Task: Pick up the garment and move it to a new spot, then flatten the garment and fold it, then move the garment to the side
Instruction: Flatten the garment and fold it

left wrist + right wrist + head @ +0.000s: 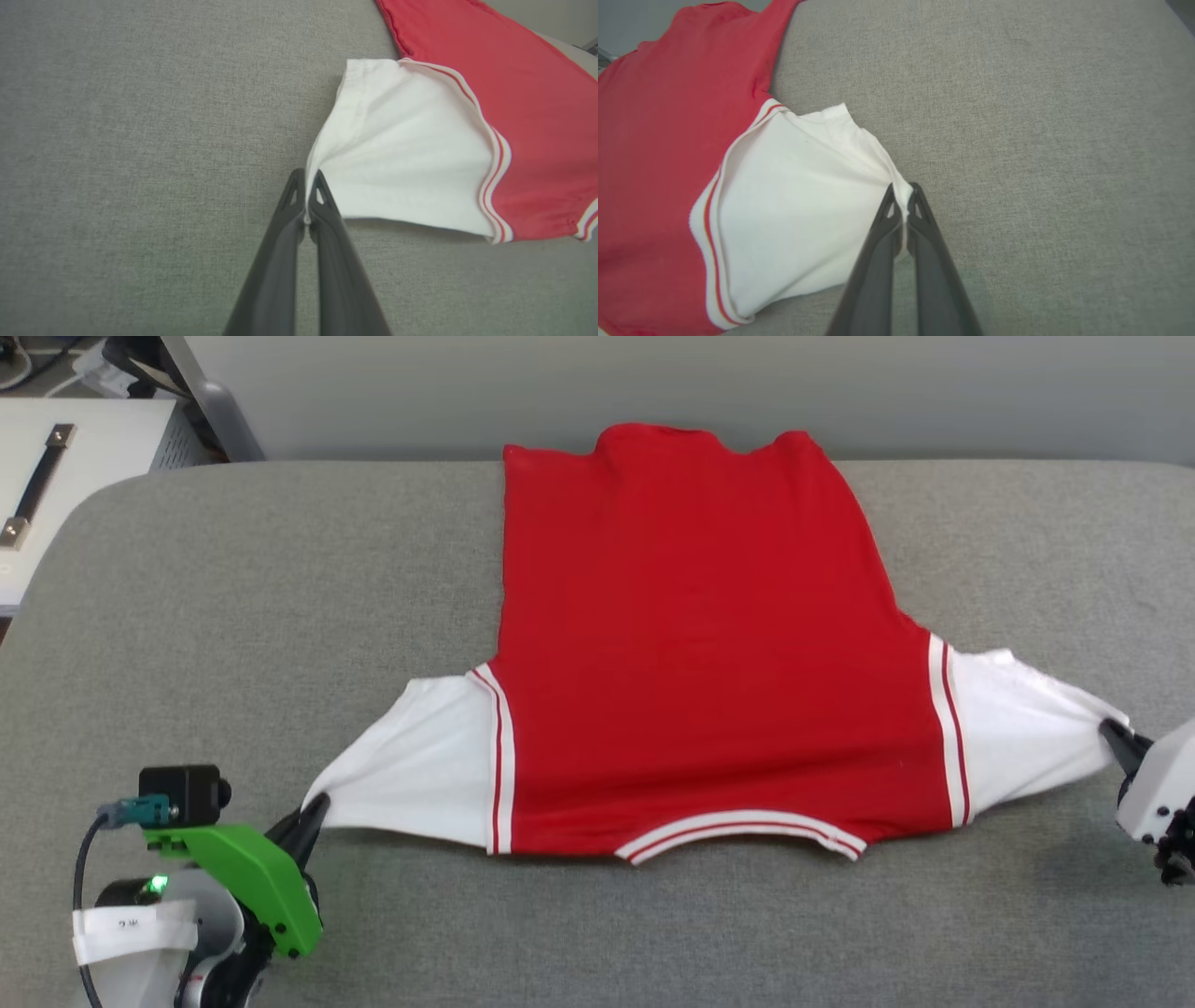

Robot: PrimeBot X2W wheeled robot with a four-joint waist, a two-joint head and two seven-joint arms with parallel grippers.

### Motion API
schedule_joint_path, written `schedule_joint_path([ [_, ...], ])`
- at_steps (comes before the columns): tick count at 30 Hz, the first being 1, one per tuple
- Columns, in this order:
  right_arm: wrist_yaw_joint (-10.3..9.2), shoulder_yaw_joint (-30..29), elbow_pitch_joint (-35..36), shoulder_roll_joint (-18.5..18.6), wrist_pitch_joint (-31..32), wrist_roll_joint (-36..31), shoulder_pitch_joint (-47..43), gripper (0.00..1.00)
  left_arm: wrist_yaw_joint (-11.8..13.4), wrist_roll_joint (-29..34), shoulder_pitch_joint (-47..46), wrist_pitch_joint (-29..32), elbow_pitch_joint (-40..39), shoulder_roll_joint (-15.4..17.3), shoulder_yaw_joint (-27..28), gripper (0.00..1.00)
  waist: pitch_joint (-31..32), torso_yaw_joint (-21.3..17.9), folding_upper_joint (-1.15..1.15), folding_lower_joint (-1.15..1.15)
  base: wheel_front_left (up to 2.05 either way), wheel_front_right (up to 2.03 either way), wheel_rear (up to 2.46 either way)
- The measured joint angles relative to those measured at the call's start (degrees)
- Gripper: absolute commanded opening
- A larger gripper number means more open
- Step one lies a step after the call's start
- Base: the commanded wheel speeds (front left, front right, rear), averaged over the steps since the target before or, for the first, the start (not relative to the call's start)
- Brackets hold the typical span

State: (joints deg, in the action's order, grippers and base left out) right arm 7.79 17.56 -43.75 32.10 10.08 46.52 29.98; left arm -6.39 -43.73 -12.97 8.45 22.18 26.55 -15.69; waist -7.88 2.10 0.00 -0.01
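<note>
The garment [691,644] lies spread on the grey cloth-covered bench [280,569], roughly at its middle, with the striped neckline [738,831] nearest the robot and the hem at the far edge; no lettering shows, so a plain red side faces up. The left gripper [313,814] has its two dark fingers [285,242] pressed together on the outer tip of the left white sleeve [420,756], a sliver of white cloth caught between them in the left wrist view; the right gripper [1113,733] does the same on the other side, its fingers [934,252] clamped on the tip of the right white sleeve [1018,728]. Each sleeve is drawn into a taut point toward its gripper, and the two pulls run outward in opposite directions; I judge that to be the reason for the hold, since tension across the shoulders takes out slack and lays the body flat. The red panel is mostly smooth, with faint ripples near the neckline; each sleeve's near edge is lifted and casts a shadow on the bench. This looks like the flattening step, with folding and moving aside not yet done; the sleeves will likely need setting down evenly, or the cloth may bunch. A white cabinet [75,457] with a dark handle stands beyond the bench's far left corner, well apart from the work.
</note>
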Motion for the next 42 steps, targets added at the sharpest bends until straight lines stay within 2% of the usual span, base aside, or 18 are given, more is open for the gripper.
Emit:
schedule_joint_path([
  [5,0.0,-3.27,4.12,0.27,2.93,1.19,-7.05,0.0,2.27,-2.33,7.69,2.54,-7.08,1.31,1.07,0.0,3.34,-0.33,0.0,0.0,0.0,0.0,0.0],
  [11,-0.01,-8.4,9.43,0.48,9.55,2.07,-16.47,0.0,4.35,-5.15,16.18,8.0,-14.67,3.34,0.82,0.0,6.22,-0.78,0.0,0.0,0.0,0.0,0.0],
  [16,-0.01,-13.63,15.67,0.07,13.95,-0.04,-24.05,0.0,6.45,-6.22,20.33,9.33,-18.5,3.53,0.92,0.0,7.58,-1.02,0.0,0.0,0.0,0.0,0.0],
  [23,-0.03,-22.14,23.87,-3.44,19.8,-6.44,-28.81,0.0,7.13,-8.16,21.82,11.88,-22.32,3.49,0.18,0.0,6.93,-1.13,0.0,0.0,0.0,0.0,0.0],
  [24,-0.04,-23.17,25.02,-3.96,20.13,-7.49,-28.9,1.0,7.13,-8.34,21.82,12.27,-22.94,3.49,0.1,0.0,6.68,-1.09,0.0,0.0,0.0,0.0,0.0],
  [28,-0.25,-26.7,30.97,-5.41,24.62,-10.14,-28.82,1.0,7.22,-9.45,21.74,15.29,-26.83,3.67,-0.57,0.0,4.94,-0.63,0.0,0.0,0.0,0.0,0.0],
  [32,-0.25,-28.83,37.61,-5.69,28.83,-12.09,-26.78,1.0,8.89,-10.93,21.62,18.91,-31.98,4.0,-0.87,0.0,2.38,0.14,0.0,0.0,0.0,0.0,0.0],
  [37,-0.26,-29.19,44.28,-6.21,36.42,-12.74,-18.3,1.0,10.79,-11.07,20.83,21.84,-38.77,4.69,-2.07,0.0,-1.97,1.55,0.0,0.0,0.0,0.0,0.0],
  [42,-0.27,-29.05,44.92,-6.42,43.14,-14.64,-6.23,1.0,12.46,-7.69,19.47,22.95,-43.11,5.46,-3.49,0.0,-6.95,3.32,0.0,0.0,0.0,0.0,0.0],
])
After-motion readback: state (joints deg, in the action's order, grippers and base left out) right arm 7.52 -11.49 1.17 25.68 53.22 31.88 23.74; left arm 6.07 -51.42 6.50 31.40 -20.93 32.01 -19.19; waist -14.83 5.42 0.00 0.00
